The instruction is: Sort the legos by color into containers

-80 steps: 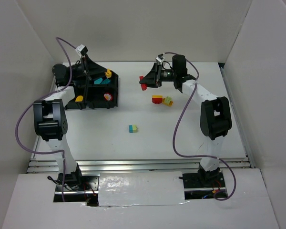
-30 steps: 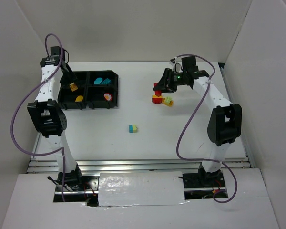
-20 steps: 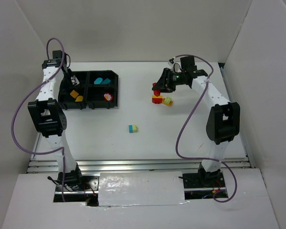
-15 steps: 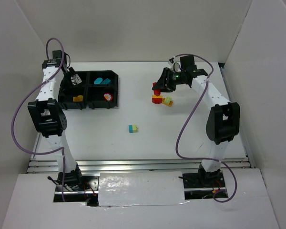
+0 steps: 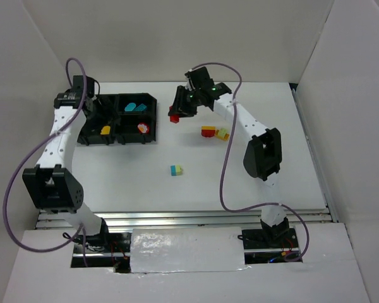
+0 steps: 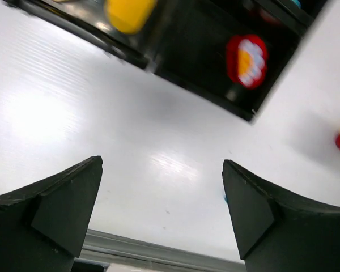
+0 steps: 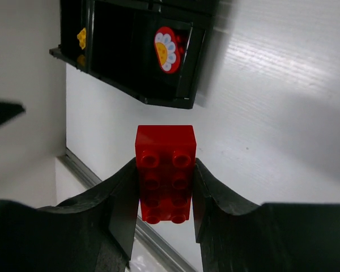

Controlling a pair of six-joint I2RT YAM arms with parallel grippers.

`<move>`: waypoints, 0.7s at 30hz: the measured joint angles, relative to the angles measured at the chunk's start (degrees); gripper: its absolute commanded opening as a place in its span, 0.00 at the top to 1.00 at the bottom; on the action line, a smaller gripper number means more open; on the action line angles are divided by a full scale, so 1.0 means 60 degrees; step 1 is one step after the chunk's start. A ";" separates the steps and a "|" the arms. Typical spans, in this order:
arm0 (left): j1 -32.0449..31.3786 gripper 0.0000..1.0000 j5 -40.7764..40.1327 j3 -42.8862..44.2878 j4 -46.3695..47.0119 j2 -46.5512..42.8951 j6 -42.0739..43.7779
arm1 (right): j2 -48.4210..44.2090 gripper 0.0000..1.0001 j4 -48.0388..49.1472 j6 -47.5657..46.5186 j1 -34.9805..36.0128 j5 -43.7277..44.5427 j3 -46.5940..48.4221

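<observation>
Table (image 5: 240,183) open beside tray (image 5: 129,141); right gripper (image 7: 165,190) grips red brick (image 7: 165,164); left gripper (image 6: 161,168) spread.

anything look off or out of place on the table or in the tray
Nothing stands out. The black plastic compartment tray sits flat with its pieces inside; the right hand grips a red plastic brick squarely; three small loose bricks lie on the white table.
</observation>
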 measured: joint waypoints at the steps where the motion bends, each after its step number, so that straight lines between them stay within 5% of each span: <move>1: -0.0208 0.01 0.0149 -0.0492 0.0098 -0.0517 -0.0062 | 0.0117 1.00 0.0047 0.0390 0.0211 0.0251 0.0004; 10: -0.0579 0.01 0.0834 -0.3147 0.0721 -0.3457 -0.0284 | 0.0925 1.00 0.1829 0.3475 0.1745 0.1985 -0.0102; 21: -0.0576 0.00 0.0936 -0.3311 0.1056 -0.5038 -0.0259 | 0.2350 0.89 0.4371 0.5067 0.2361 0.2197 0.0066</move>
